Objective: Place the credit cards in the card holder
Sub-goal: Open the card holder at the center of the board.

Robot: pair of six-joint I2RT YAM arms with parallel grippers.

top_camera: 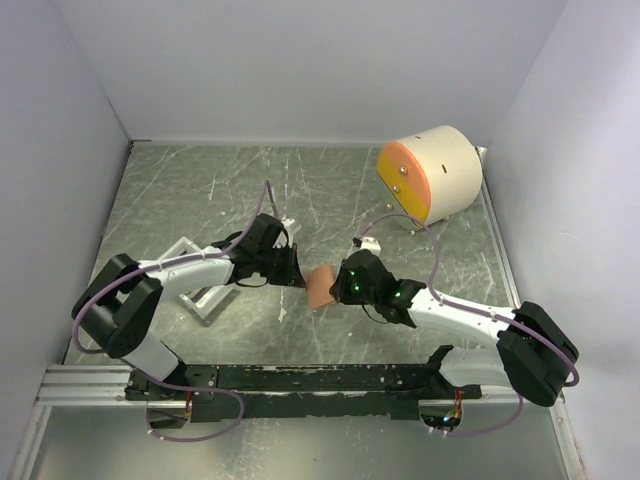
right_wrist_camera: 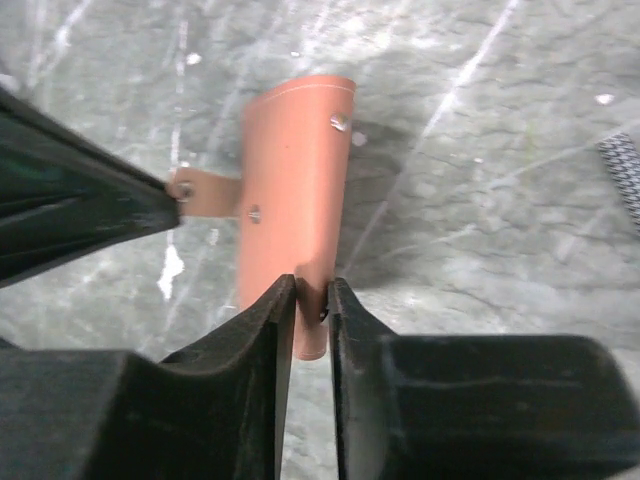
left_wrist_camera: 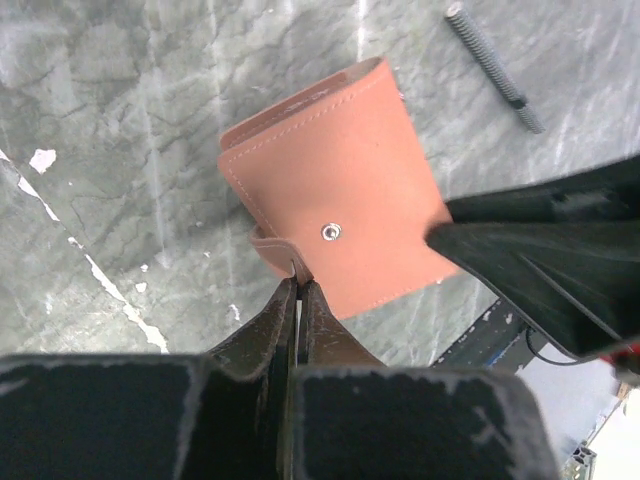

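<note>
Card holder (left_wrist_camera: 340,190): a salmon, leather-like folding wallet, folded shut and slung between the two sets of jaws. Judging by its shadow in the right wrist view, it is lifted off the marbled tabletop (top_camera: 200,190).

Its thin closure strap (right_wrist_camera: 212,192) runs straight into the left gripper (left_wrist_camera: 298,288), whose jaws are pressed together on the strap's tip with barely a slit between them. On the opposite edge, the right gripper (right_wrist_camera: 312,298) has narrow jaws nipping the wallet's body right at the fingertips. A small snap stud (left_wrist_camera: 329,232) sits on the wallet's face, just ahead of the left jaws.

The card holder looks light, soft and floppy, so it will likely sag and twist wherever it is unsupported. The strap is the weakest hold and could slip out. The stitched panel edges look stiffer and seem the better place to pinch, one jaw pair anchoring the back panel while the other peels the flap open to reach the pockets.

Well behind the left jaws, under that arm, lies a white tray (top_camera: 208,303). Far beyond the right jaws stands a cream cylinder (top_camera: 445,170) with an orange face. No credit cards can be made out in any view.
</note>
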